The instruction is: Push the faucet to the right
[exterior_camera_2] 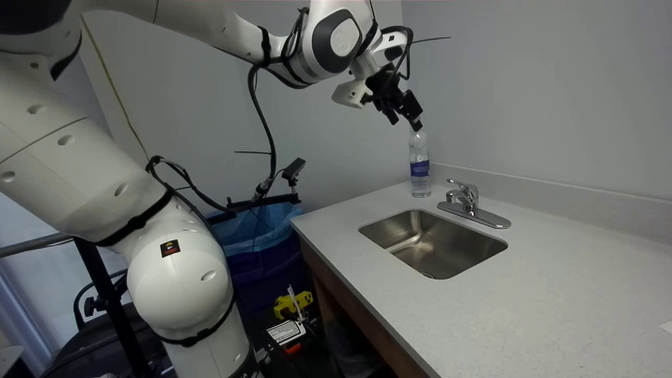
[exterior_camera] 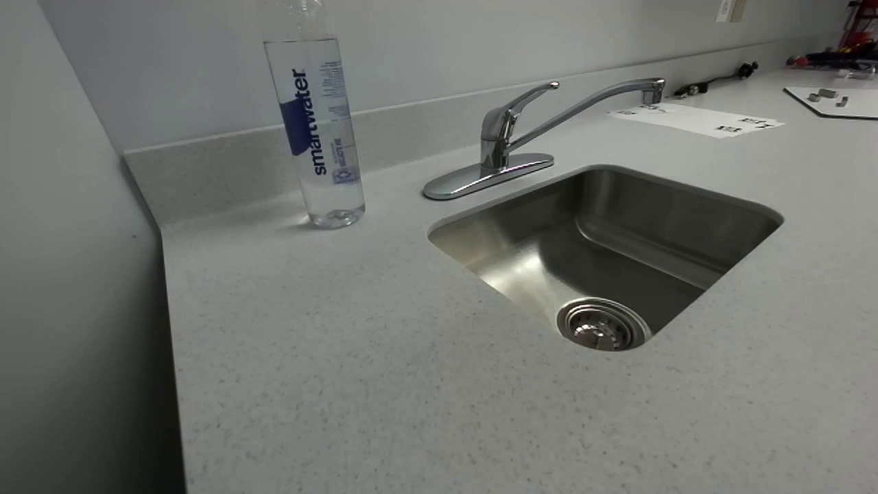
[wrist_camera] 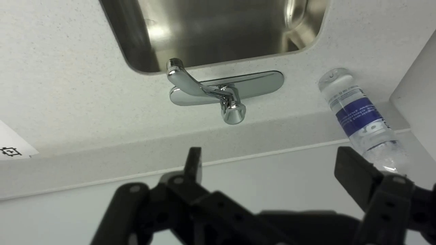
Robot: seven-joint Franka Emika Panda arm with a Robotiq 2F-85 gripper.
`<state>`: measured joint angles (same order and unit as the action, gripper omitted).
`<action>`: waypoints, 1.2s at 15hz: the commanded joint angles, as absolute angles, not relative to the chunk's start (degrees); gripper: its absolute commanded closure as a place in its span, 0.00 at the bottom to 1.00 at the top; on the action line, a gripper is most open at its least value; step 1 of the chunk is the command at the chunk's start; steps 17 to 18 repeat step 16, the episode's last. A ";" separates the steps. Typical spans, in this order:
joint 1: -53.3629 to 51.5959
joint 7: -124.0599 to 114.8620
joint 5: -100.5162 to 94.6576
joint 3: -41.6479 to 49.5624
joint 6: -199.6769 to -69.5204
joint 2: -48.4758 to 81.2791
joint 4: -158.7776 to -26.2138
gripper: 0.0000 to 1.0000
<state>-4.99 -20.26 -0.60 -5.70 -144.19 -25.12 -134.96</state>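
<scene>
The faucet (exterior_camera: 495,130) is shiny steel, with an oval base plate behind the sink, a slim spout and a lever handle. It also shows in an exterior view (exterior_camera_2: 470,199) and in the wrist view (wrist_camera: 255,86). In the wrist view its spout points up and left, its tip at the sink's edge. My gripper (exterior_camera_2: 405,122) is up in the air, above and beside the faucet and close to the bottle's top in that view. In the wrist view the gripper (wrist_camera: 269,153) has its fingers wide apart with nothing between them. It does not touch the faucet.
A tall clear water bottle (exterior_camera: 319,110) with a blue label stands upright beside the faucet; in the wrist view the bottle (wrist_camera: 359,112) lies by the right finger. A steel sink (exterior_camera: 645,199) is in front of the faucet. A low backsplash (exterior_camera_2: 567,194) and wall run behind.
</scene>
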 commanded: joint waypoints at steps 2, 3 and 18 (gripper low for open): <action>-3.32 -20.54 0.34 -7.18 -142.27 -28.28 -136.94 0.00; -3.22 -20.66 0.25 -7.26 -142.17 -28.35 -136.96 0.00; -3.49 -19.75 0.87 -7.06 -141.57 -26.86 -135.94 0.00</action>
